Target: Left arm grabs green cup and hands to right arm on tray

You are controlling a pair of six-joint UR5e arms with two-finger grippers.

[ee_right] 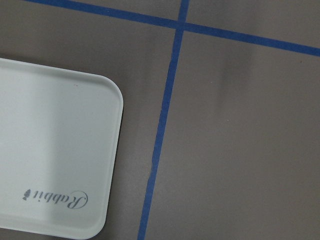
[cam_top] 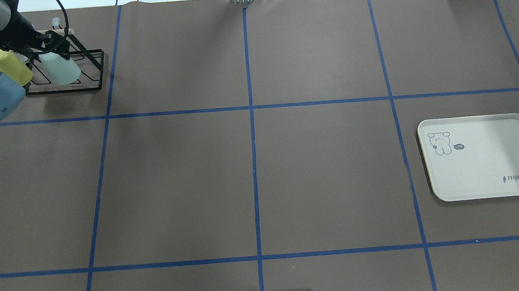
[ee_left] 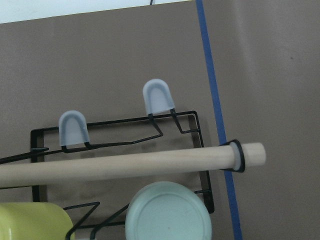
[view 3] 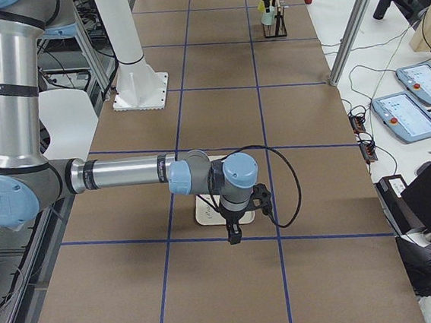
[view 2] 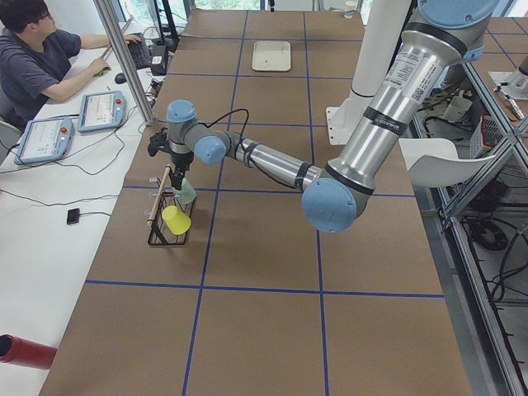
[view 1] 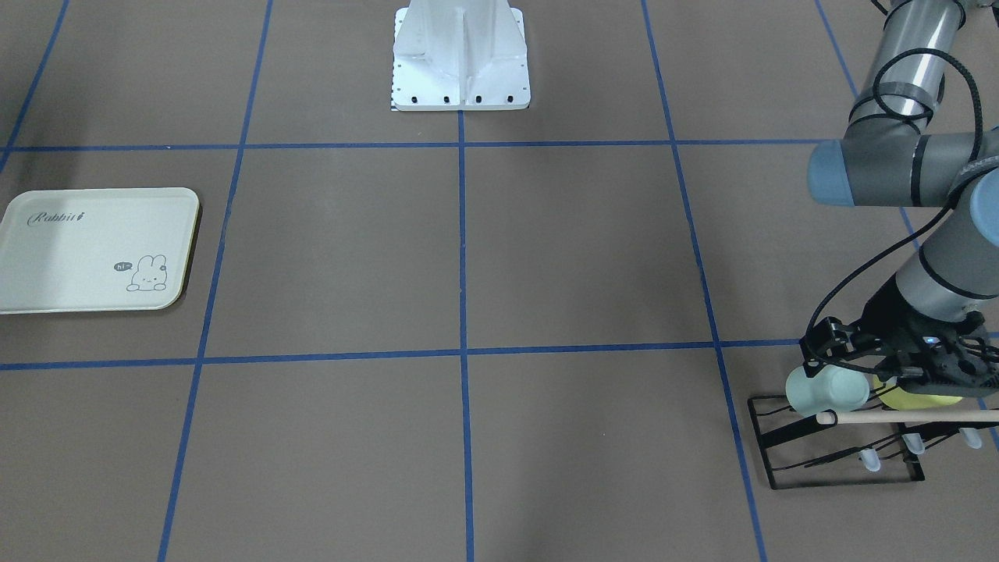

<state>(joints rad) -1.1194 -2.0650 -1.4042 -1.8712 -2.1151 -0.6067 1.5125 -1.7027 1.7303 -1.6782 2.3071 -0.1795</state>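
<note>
The pale green cup point(view 1: 827, 390) lies tilted on a black wire rack point(view 1: 769, 445) at the table's far left corner, bottom facing outward point(ee_left: 167, 215). My left gripper point(view 1: 866, 363) hovers right over the green cup point(cam_top: 60, 68) with its fingers apparently spread, holding nothing. The cream tray point(cam_top: 485, 166) with "Rabbit" script lies flat across the table and carries nothing point(view 1: 78, 250). My right gripper point(view 3: 233, 236) hangs pointing down just beside the tray point(ee_right: 50, 150). It shows only in the right side view, and it is open.
A yellow-green cup point(view 1: 921, 398) sits on the same rack beside the green one, under a wooden dowel point(ee_left: 125, 162). The white robot base point(view 1: 460, 62) stands midway along the table's edge. A person point(view 2: 41, 58) sits at a side desk with tablets. Blue tape lines grid the brown table.
</note>
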